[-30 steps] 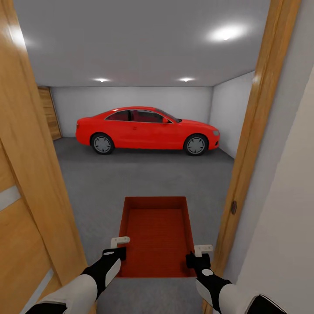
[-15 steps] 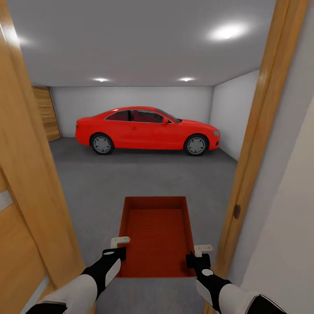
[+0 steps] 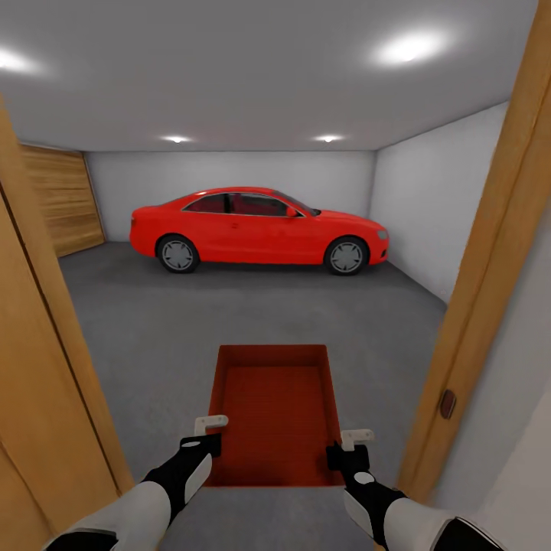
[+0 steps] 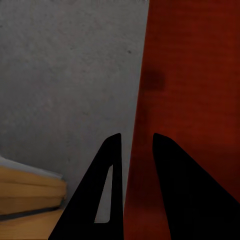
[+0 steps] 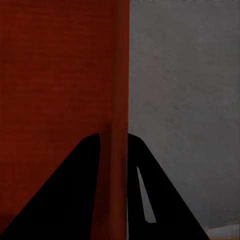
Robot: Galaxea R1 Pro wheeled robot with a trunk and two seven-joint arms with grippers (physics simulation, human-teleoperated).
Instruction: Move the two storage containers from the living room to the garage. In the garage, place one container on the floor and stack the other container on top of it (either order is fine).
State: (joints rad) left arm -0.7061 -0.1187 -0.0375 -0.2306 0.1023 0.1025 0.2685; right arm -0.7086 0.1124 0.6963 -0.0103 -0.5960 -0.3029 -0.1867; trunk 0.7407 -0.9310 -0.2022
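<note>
While one red car point(image 3: 259, 228) stands across the garage floor point(image 3: 191, 321), two grippers, left point(image 3: 212, 433) and right point(image 3: 346, 447), carry one container point(image 3: 274, 413), jaws clamped on its side walls.

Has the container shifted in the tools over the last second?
No. The container sits the same against both tools, left and right; only the door frame slides outward, so the robot is advancing.

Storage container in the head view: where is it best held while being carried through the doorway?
By its two thin long side walls near the end closest to the robot, one arm on each side. The storage container is lidless with straight walls, so fingers can straddle a wall, as the left gripper and right gripper do here.
</note>
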